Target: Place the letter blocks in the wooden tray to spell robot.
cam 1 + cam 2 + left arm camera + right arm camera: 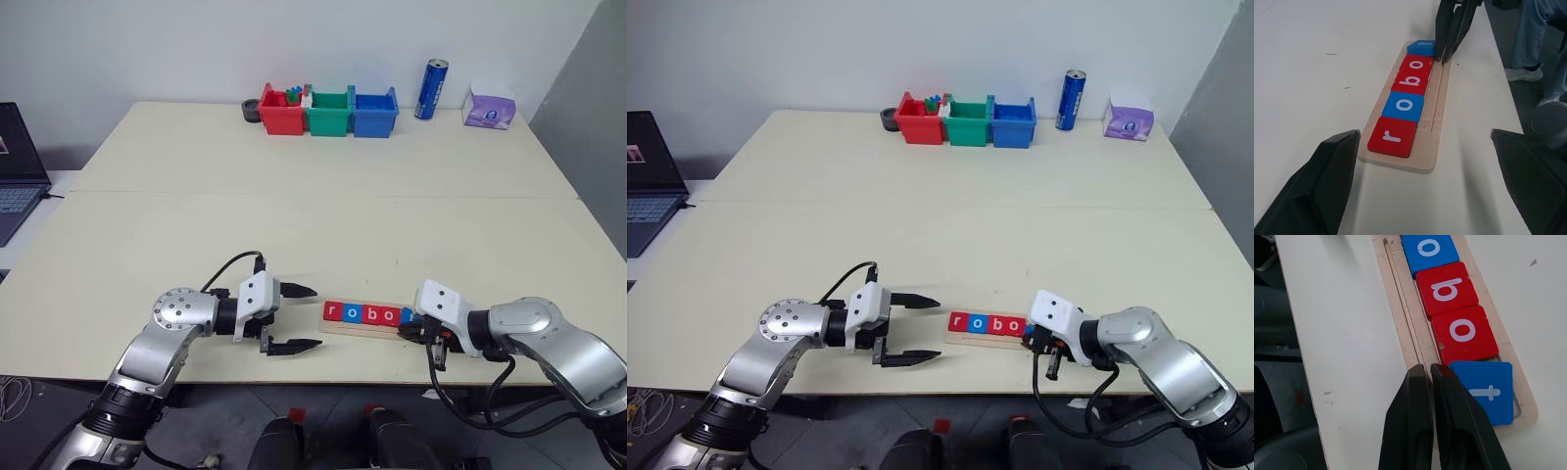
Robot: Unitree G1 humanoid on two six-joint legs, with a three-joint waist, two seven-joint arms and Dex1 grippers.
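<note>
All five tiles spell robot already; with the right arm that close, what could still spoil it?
The shut right end effector sits on the wooden tray beside the blue t tile; a sideways pull-out could nudge that tile or drag the tray. The tray also lies near the table edge, so a shove might tip it off.

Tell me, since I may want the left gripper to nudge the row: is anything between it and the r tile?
Nothing visible. The open left gripper faces the wooden tray end-on, with only bare table before the red r tile. The shut right gripper is at the far end by the t tile.
</note>
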